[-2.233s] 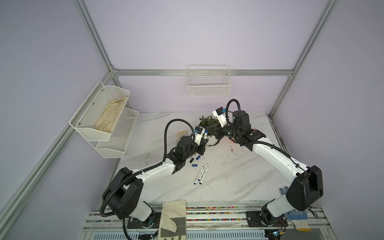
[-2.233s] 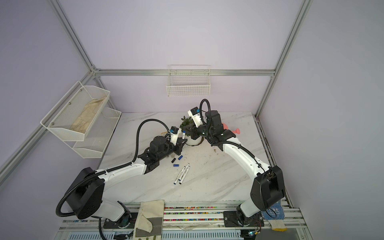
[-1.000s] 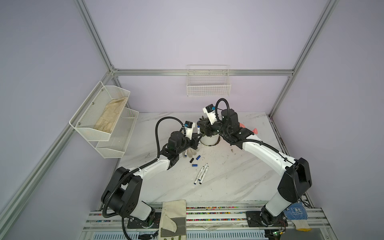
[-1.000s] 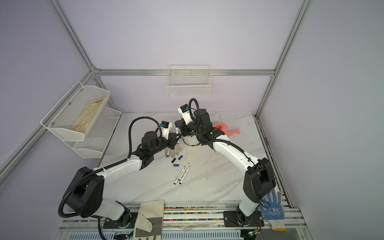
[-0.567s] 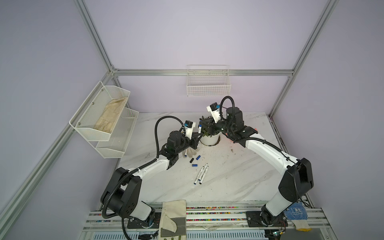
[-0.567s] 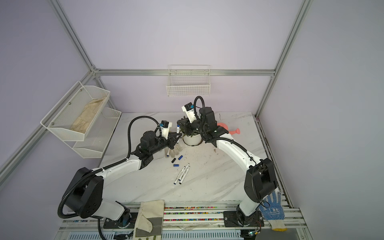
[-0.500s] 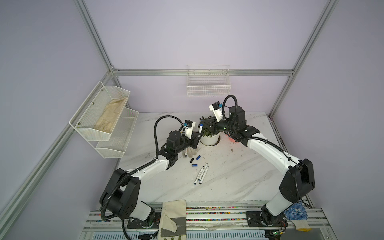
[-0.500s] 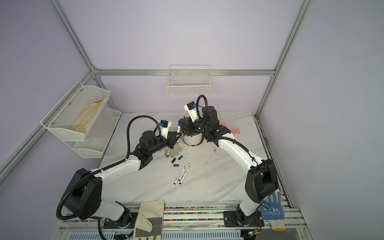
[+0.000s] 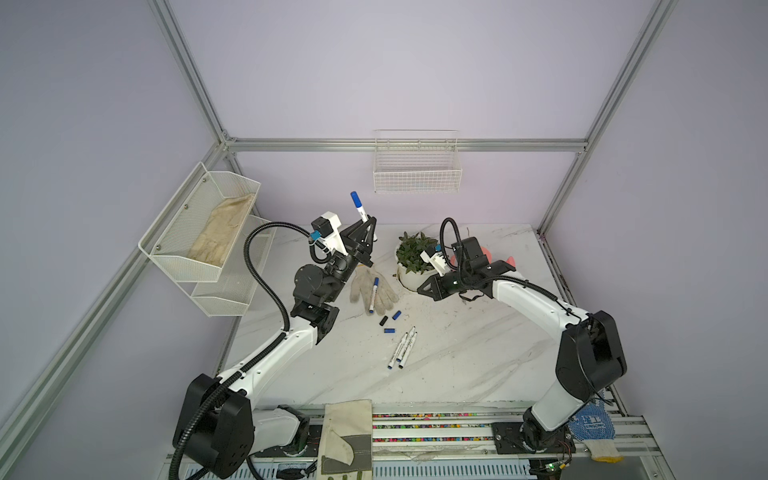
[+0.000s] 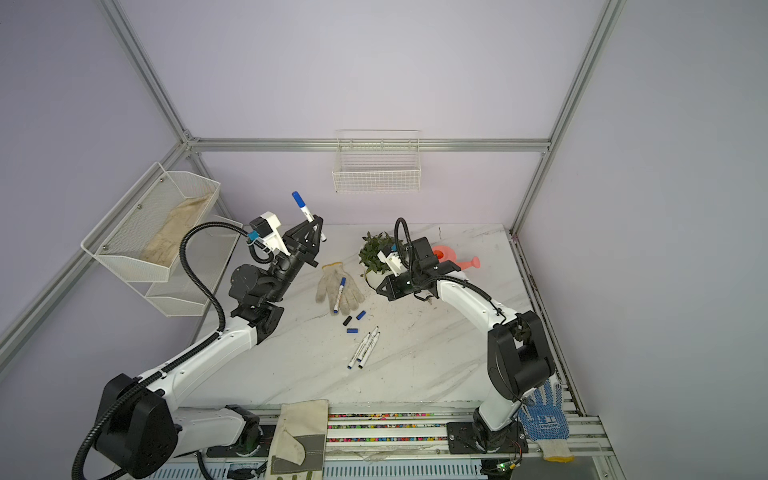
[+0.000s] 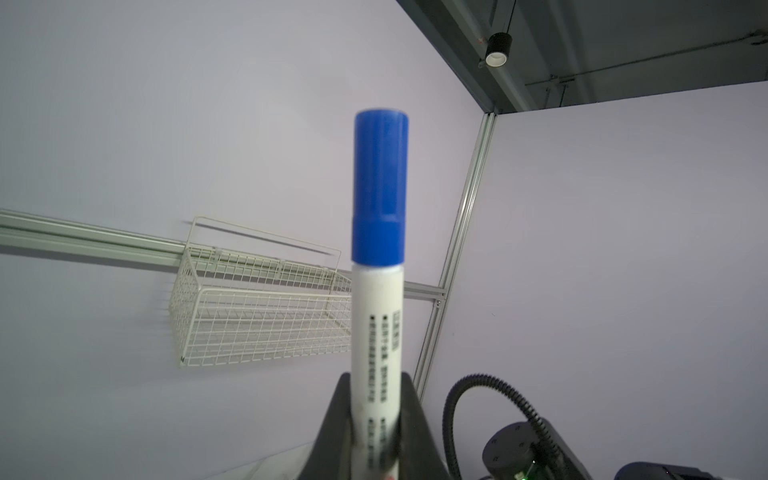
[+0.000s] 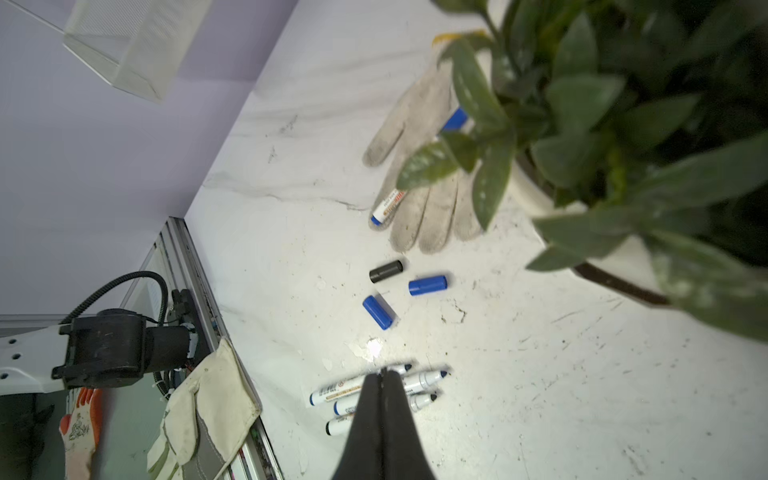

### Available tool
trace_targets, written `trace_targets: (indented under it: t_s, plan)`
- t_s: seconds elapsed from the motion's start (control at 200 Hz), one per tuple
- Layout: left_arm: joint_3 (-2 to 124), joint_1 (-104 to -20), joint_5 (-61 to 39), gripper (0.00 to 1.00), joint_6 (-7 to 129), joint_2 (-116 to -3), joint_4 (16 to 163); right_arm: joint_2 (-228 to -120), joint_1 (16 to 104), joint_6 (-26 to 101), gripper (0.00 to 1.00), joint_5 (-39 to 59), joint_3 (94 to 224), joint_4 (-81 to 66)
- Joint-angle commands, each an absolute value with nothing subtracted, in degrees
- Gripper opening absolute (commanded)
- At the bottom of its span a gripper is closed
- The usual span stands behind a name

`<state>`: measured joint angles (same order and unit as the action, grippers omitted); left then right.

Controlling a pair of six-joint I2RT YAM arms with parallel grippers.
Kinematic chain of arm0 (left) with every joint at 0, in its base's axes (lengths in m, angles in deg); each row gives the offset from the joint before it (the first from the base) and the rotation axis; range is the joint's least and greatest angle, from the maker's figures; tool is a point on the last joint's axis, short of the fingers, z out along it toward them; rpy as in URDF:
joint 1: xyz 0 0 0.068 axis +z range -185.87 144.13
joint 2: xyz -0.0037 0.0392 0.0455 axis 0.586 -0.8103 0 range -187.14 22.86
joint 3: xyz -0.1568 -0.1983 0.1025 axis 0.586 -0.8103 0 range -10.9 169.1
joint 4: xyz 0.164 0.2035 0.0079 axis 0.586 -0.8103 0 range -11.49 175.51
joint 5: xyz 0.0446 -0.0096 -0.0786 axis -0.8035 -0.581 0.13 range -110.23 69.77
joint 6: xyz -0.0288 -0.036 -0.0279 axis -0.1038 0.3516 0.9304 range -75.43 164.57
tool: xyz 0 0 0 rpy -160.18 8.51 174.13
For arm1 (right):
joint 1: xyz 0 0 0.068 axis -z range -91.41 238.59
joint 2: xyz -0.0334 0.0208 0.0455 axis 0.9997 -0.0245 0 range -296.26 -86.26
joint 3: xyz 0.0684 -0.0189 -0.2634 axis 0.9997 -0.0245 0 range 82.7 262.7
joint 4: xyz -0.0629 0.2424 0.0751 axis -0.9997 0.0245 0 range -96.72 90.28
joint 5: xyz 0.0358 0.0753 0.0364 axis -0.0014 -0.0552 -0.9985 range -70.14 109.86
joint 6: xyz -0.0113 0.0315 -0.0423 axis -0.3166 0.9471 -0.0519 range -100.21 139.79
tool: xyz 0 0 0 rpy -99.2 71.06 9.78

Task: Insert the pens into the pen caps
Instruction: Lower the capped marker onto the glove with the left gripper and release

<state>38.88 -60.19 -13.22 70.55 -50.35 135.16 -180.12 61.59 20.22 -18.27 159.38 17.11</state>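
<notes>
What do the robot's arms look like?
Both arms have white shells with chunky black joints. The left arm carries a ribbed black hose looping along it; the right arm has a thinner black cable curling above its wrist. Each ends in black, pointed, triangle-shaped jaws, with a small white camera box trimmed in blue behind them.

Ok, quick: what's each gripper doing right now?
Left gripper: closed on a blue-capped pen, raised off the table.
Right gripper: closed, holding nothing.
</notes>
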Motion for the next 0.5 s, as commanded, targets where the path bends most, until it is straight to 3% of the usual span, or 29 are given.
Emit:
trace_targets:
  t_s: [0.0,0.07,0.2,0.495]
  plan:
    - [34.44,-60.36,-17.79,0.0,74.13,-49.98,133.9,-175.85,61.69,20.13,0.0,-18.2,162.17,13.8]
    - [33.99,-60.23,-20.06,0.0,74.5,-49.54,126.78,-174.14,61.89,22.23,0.0,-14.54,162.17,10.91]
    - [36.57,-58.4,-21.34,0.0,72.2,-50.47,108.36,-171.66,62.99,23.96,0.16,-7.66,161.41,6.71]
    - [47.34,-52.45,-15.72,0.01,69.55,-66.16,87.26,-174.23,63.2,27.11,0.16,-4.82,161.1,6.4]
